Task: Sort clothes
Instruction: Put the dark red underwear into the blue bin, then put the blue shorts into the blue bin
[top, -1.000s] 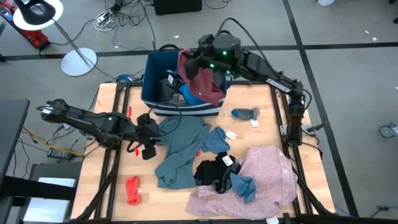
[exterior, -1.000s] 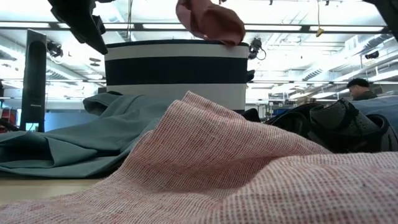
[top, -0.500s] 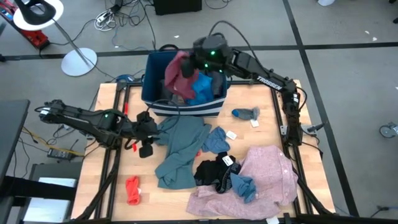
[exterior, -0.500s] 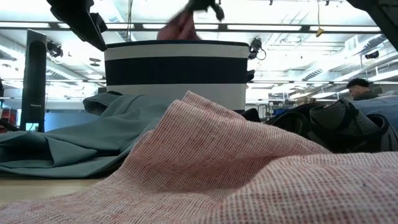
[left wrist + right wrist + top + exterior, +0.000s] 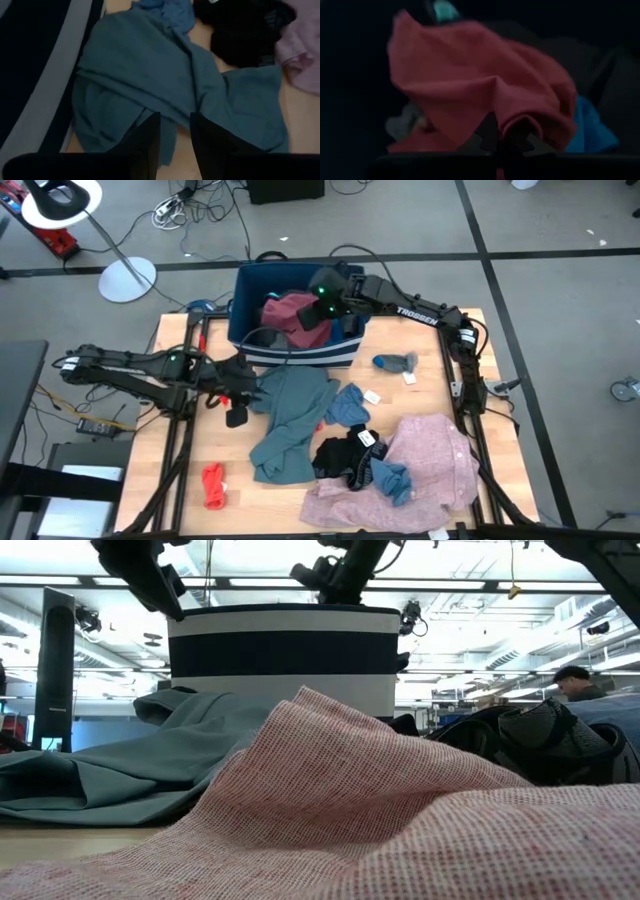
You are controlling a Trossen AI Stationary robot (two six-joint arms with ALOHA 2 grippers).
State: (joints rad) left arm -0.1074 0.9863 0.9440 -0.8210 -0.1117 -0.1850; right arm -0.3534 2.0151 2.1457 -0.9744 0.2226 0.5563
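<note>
Right, starting at the near edge of the table [image 5: 170,480], farthest from the bin [image 5: 252,285]: the pink shirt [image 5: 425,465] is heaped at the near right corner, filling the foreground of the low view. A small blue piece [image 5: 390,478] lies on its left side, touching the black garment [image 5: 345,455] beside it. Off at the near left, a small red piece [image 5: 212,485] sits well apart from the rest. Closer to the bin, the teal-grey garment [image 5: 290,420] stretches from mid-table up to the bin's striped front wall, with another blue piece [image 5: 348,405] just to its right. The left gripper [image 5: 235,385] hovers at the teal-grey garment's left edge, near the bin's front left corner; its fingers [image 5: 145,145] stand a little parted with nothing between them. To the bin's right, a small blue-grey piece [image 5: 395,362] lies alone on the wood. Now the bin itself: the right gripper [image 5: 315,315] is down inside it, clenched on the maroon garment [image 5: 292,315], which rests in the bin over a bright blue garment [image 5: 590,127]. Beyond the table, a person [image 5: 578,682] shows at the right of the room.
</note>
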